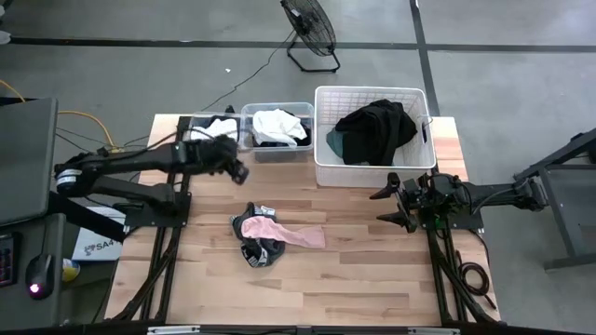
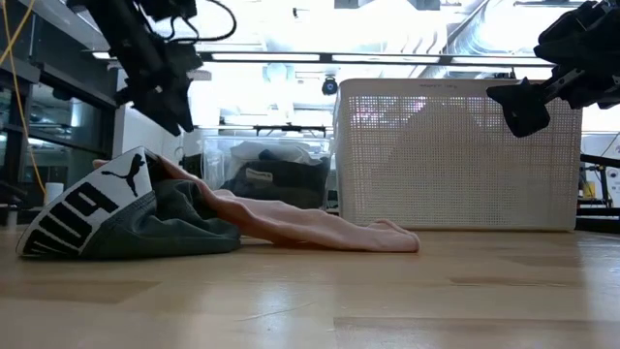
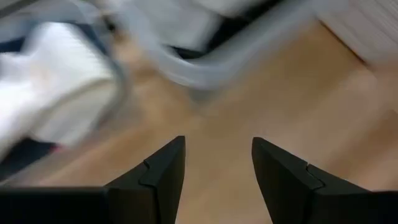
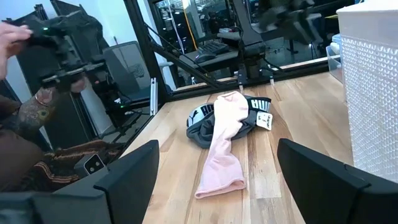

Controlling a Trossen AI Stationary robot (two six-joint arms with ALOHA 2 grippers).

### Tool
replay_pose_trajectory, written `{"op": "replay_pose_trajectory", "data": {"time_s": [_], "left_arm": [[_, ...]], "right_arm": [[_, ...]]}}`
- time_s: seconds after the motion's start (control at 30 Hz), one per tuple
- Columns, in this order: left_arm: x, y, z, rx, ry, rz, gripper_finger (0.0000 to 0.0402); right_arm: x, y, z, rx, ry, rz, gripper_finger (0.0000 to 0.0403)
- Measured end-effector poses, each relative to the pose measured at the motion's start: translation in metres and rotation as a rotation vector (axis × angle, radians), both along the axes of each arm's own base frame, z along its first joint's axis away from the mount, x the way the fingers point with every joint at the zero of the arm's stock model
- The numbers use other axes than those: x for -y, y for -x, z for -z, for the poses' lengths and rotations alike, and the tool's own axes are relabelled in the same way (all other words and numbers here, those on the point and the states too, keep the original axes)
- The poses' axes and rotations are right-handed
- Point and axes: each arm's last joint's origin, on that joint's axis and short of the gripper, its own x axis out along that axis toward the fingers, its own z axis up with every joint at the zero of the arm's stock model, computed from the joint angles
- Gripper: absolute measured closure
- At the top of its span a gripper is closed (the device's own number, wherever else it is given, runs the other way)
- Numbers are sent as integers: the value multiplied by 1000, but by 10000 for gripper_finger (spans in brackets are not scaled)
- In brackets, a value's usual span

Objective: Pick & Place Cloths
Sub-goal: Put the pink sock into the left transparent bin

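While both arms hang above the wooden table (image 1: 372,270), a white slatted basket (image 1: 323,140) at its far edge, toward the right corner, holds a heap of black cloths (image 1: 377,128) with a strip of teal-green showing beneath. To the basket's left along the same far edge stand two clear bins (image 1: 245,113), the nearer carrying a white cloth (image 1: 279,126) over dark fabric, the other a second white piece (image 1: 221,126). Near the table's middle lies a grey garment (image 2: 165,223) with a white, black-lettered waistband, and a pink cloth (image 1: 284,233) is draped across it, trailing toward the right edge. The left gripper (image 1: 233,167) hovers just in front of the bins, fingers parted and empty. The right gripper (image 1: 389,207) waits near the right edge, fingers spread wide, gripping nothing.
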Motion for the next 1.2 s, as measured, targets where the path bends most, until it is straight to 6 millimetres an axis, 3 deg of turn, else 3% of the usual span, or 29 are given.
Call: {"op": "replay_pose_trajectory", "data": {"time_s": [0.33,0.5,0.7,0.87,1.03,1.2], "left_arm": [[68,-10,6,-171,-73,589,219],[94,-7,7,-204,-117,775,219],[114,-3,32,-205,-134,896,219],[132,5,57,-217,-191,1107,219],[139,13,69,-299,-352,1237,219],[140,15,79,-319,-502,1247,219]], "right_arm": [[0,0,0,0,0,0,85],[0,0,0,0,0,0,85],[0,0,0,-1,0,-1,85],[0,0,0,0,0,0,85],[0,0,0,0,0,0,85],[0,0,0,0,0,-1,85]]}}
